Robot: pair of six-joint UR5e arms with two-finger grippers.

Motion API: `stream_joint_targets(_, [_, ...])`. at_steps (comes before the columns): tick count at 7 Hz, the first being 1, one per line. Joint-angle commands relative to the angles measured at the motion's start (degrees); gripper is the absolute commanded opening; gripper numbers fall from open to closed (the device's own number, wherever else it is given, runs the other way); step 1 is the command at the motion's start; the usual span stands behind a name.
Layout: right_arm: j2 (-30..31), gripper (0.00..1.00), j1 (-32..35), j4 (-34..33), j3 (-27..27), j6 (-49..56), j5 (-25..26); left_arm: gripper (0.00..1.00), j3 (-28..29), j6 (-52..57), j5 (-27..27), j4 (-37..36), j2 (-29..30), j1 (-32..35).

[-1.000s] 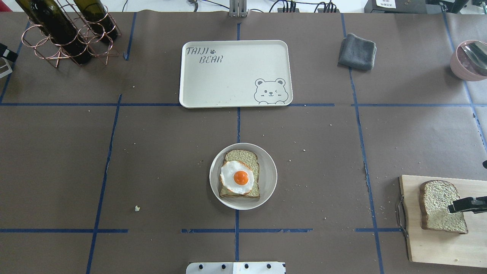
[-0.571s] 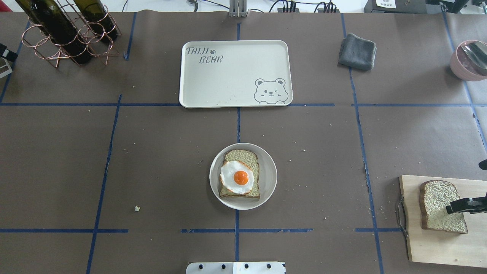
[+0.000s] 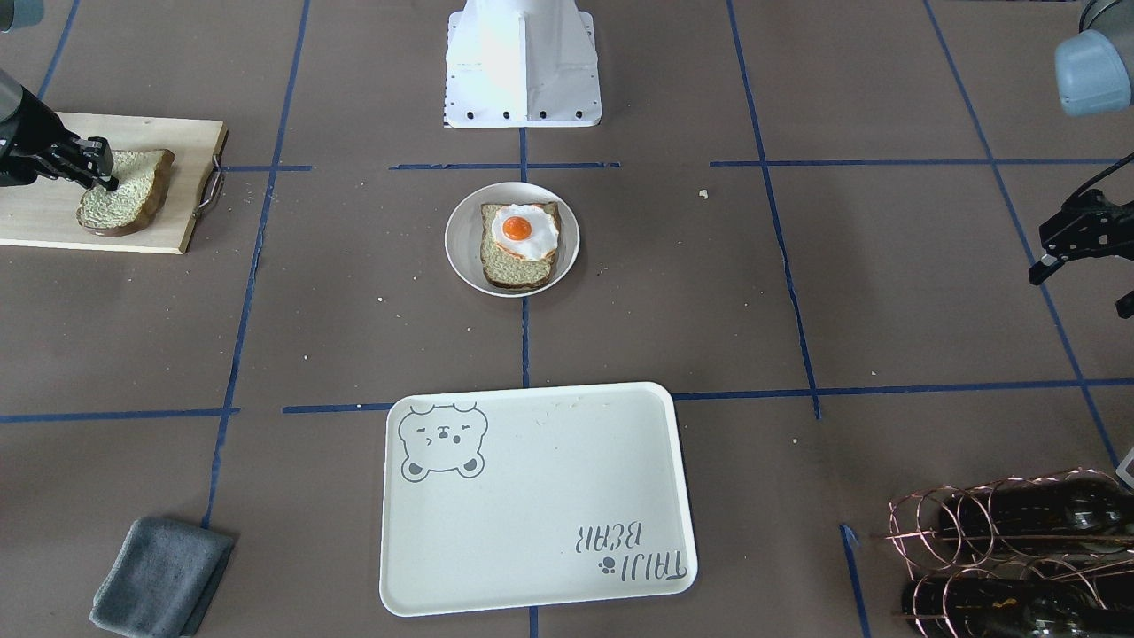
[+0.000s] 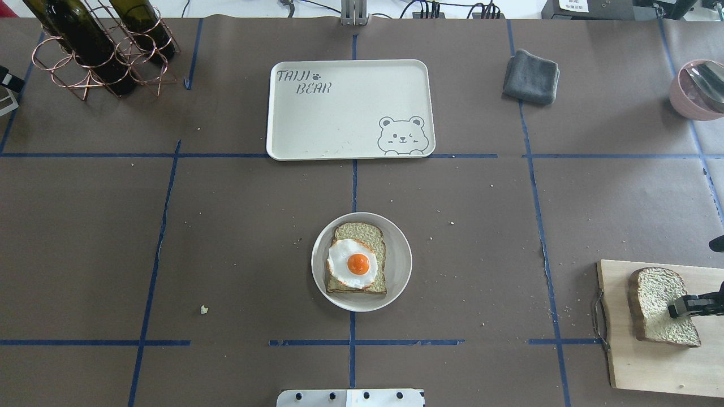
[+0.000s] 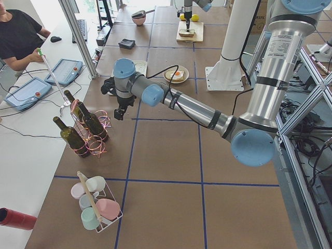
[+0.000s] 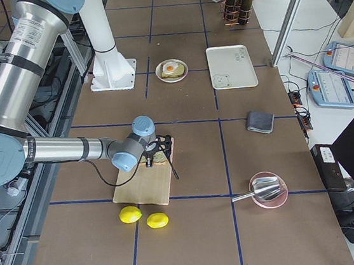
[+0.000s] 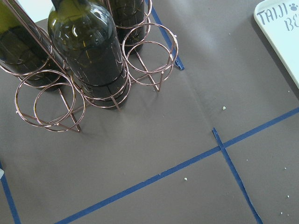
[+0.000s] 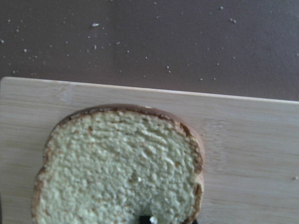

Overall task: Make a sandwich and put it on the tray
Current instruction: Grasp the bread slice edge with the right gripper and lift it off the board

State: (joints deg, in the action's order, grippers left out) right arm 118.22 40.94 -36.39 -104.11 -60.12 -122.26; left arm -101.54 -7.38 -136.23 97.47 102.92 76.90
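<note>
A small round white plate [image 4: 399,254] sits in the middle of the brown table [image 4: 226,237]. There are two bread slices in all, each with a pale crumb and a dark brown crust. The first bread slice [image 4: 376,233] lies flat on the plate. One fried egg with an orange yolk [image 4: 345,257] lies on top of it.

The second bread slice [image 4: 650,294] is well apart from the plate, off to the robot's right. It is on one pale wooden cutting board [image 4: 645,362]. The right gripper [image 4: 674,308] is pinched tight on the edge of this slice, with a black finger lying across its top.

One large cream-white plastic tray with a grey bear face [image 4: 350,113] lies past the plate, on the side away from the robot. It does not touch the plate.

The left gripper [image 3: 1083,288] hangs well off to the plate's left. Its fingers are spread wide and it holds nothing. Close to it stand three dark green glass bottles [image 7: 88,51] in one copper wire rack [image 4: 85,90].

One folded grey cloth [image 4: 531,76] lies past the plate and to its right. One pink bowl [image 4: 687,102] with a shiny metal scoop in it is further right again. Two yellow lemons [image 6: 143,217] lie just past the board, on the side away from the plate.
</note>
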Motion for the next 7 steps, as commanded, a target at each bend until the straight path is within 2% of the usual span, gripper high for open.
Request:
stream_joint_targets(1, [-0.01, 0.0, 0.19, 0.18, -1.61, -0.09, -0.43, 1.0, 0.12, 0.0, 0.0, 0.0, 0.0, 0.0])
stream_joint_targets(7, [-0.01, 0.0, 2.38, 0.8, -4.6, 0.17, -1.05, 1.0, 0.29, -0.09, 0.0, 0.0, 0.09, -0.09])
